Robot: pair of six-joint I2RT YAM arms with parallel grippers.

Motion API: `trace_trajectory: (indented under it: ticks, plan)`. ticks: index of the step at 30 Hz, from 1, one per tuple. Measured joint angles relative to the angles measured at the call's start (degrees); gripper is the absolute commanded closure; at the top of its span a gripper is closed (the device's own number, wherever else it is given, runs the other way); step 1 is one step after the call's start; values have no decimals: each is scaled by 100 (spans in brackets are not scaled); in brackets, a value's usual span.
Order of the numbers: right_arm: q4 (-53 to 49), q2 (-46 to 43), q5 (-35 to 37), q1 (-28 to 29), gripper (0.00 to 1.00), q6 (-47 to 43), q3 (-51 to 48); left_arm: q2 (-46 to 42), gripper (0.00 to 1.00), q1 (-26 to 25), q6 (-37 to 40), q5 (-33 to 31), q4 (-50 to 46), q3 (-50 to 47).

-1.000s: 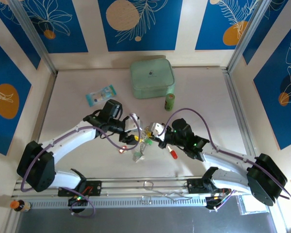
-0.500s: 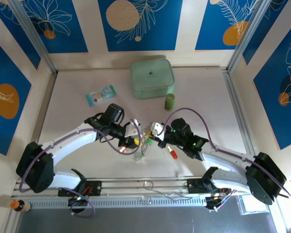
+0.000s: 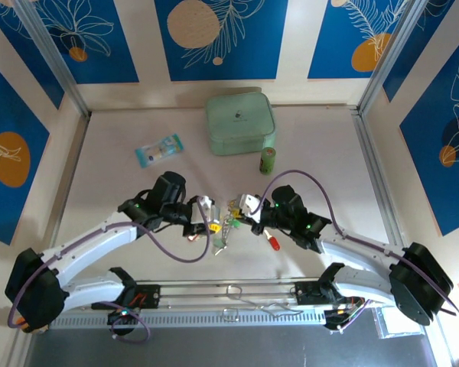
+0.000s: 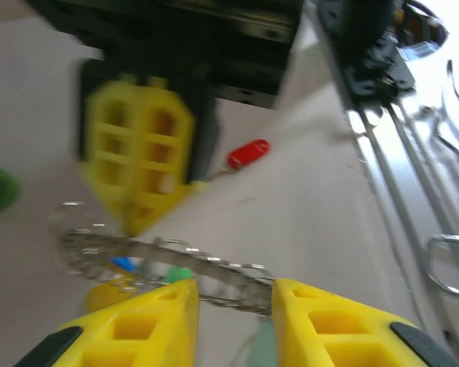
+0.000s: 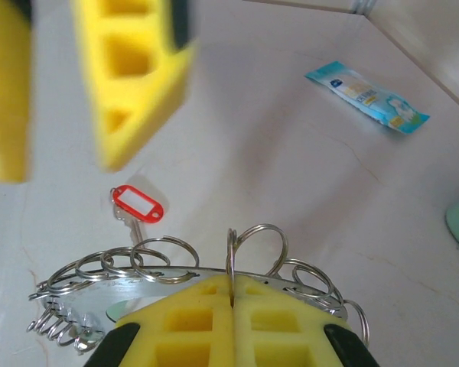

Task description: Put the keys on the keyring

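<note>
Right gripper (image 5: 231, 287) jaws are together, clamped on the rim of the keyring (image 5: 149, 269), which is held up off the table (image 3: 122, 191) in the centre between the two arms. Left gripper (image 4: 235, 294) jaws are apart with nothing between them, and the ring's beaded edge runs just past the fingertips. Blue, green and yellow keys (image 4: 180, 273) hang in a bunch below the ring; can't tell from here whether they're actually threaded on. Two more lie loose on the table: a red key (image 3: 193, 235) under the left gripper and a second red key (image 3: 273, 243) beside the right wrist. Handling guess: the ring is light, stiff and smooth metal. The beaded edge should give the pads some bite, but with only one clamp point it will pivot and swing if nudged. The small split rings along it look springy and will resist being opened. The keys are light, flat and thin, so they're awkward to lift off the table and likely to skate. Best hold is across the flat faces of the plastic head, leaving the little loop end free to meet the ring. On the ring, grip the bare rim close to the threading spot.
</note>
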Motion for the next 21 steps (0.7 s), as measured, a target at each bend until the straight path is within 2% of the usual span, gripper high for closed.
trace_trajectory:
  ticks: [4,9,21]
  plan:
    - [-68,0,-129,0,100,-55,2,315,76,87,-229,-109,289,26]
    - [-138,0,-186,0,100,-72,63,831,74,87,-374,-109,317,136]
    - [-195,107,-238,50,100,-149,199,861,71,87,-437,109,525,136]
